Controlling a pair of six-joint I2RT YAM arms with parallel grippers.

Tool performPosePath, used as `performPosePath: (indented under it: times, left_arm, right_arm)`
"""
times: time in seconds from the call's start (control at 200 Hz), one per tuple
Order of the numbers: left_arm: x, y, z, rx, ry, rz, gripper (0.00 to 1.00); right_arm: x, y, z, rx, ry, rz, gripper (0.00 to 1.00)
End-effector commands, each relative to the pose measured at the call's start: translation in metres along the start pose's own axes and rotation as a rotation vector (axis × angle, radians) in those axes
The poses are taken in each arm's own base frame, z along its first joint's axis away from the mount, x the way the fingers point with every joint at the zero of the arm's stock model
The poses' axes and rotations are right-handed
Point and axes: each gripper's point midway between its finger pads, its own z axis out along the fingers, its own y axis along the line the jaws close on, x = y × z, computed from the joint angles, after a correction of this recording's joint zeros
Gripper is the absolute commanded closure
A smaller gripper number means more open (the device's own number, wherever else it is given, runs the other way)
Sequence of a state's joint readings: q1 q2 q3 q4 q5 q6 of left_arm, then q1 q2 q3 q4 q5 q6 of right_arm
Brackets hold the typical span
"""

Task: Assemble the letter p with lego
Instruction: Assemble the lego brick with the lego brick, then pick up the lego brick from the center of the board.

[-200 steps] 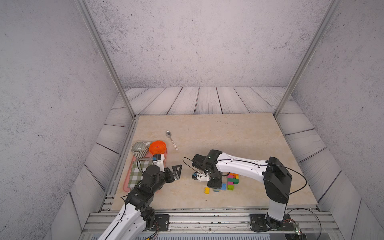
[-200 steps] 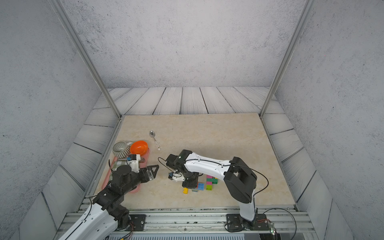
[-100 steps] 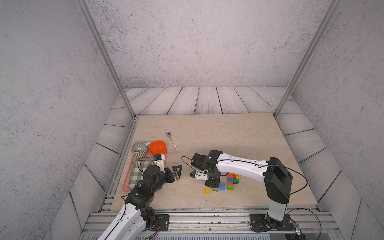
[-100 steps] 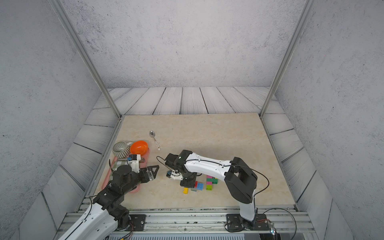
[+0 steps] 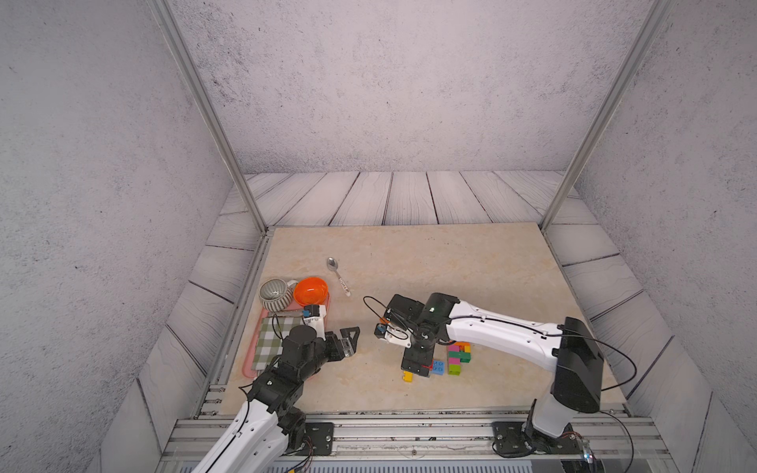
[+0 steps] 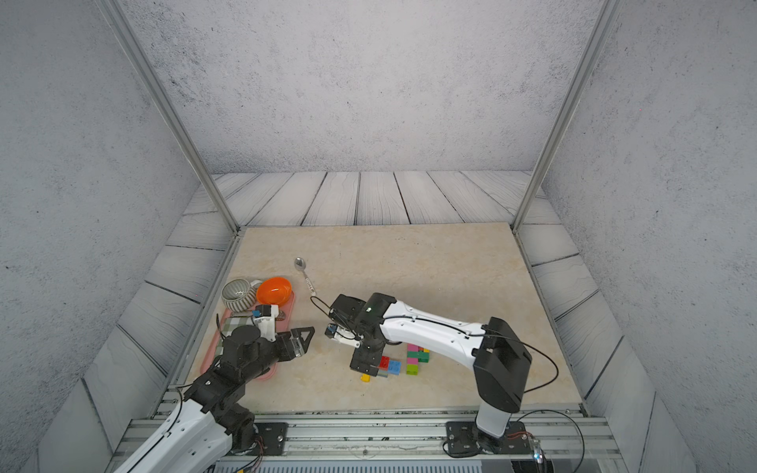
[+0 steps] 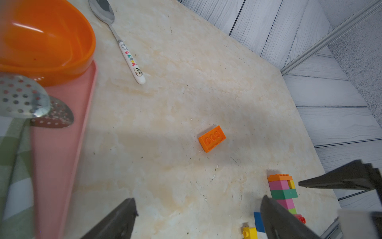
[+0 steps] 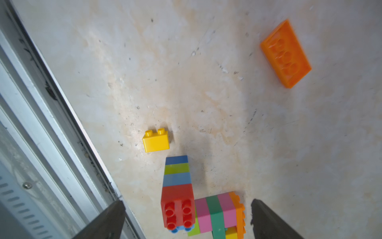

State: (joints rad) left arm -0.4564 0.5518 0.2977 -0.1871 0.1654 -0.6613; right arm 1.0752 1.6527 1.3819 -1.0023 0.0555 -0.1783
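Note:
The lego assembly [image 8: 217,213] lies on the table: pink, green, pink and orange layers. Against it is a column of red [image 8: 177,209], blue, lime and blue bricks. My right gripper [image 8: 187,203] stands open right above it, one finger on each side, touching nothing. In both top views the right gripper [image 5: 417,365] [image 6: 366,362] points down beside the coloured lego [image 5: 458,356] [image 6: 417,358]. A loose yellow brick [image 8: 156,140] [image 5: 407,376] and an orange flat brick [image 8: 286,54] [image 7: 212,139] lie apart. My left gripper [image 7: 198,199] [image 5: 351,333] hangs open and empty to the left.
A pink tray [image 5: 248,366] at the left holds an orange bowl [image 5: 311,290], a ribbed grey bowl [image 5: 273,293], a checked cloth and a perforated ladle [image 7: 24,99]. A spoon [image 5: 338,273] lies behind. The metal front rail [image 8: 51,124] runs close to the bricks.
My right gripper has gone from nearly shut to wide open over the lego column, letting it go. The left arm has not moved.

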Motion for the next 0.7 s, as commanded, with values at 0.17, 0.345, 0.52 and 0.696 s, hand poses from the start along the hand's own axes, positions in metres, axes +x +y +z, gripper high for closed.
performPosePath:
  times: [0.17, 0.345, 0.52, 0.696]
  left_arm:
    - [0.046, -0.013, 0.003, -0.049, 0.244, 0.030, 0.01]
    - [0.082, -0.033, 0.012, -0.061, 0.469, -0.050, 0.02]
    - [0.110, -0.053, 0.028, -0.091, 0.621, -0.454, 0.02]
    - [0.114, -0.067, 0.020, -0.283, 0.711, -0.669, 0.02]
  right_arm:
    - [0.004, -0.048, -0.052, 0.111, -0.324, 0.501, 0.01]
    - [0.031, -0.067, -0.055, 0.069, -0.304, 0.702, 0.01]
    - [0.047, -0.078, -0.061, 0.129, -0.375, 0.751, 0.01]
    - [0.058, -0.084, -0.071, 0.146, -0.453, 0.784, 0.01]
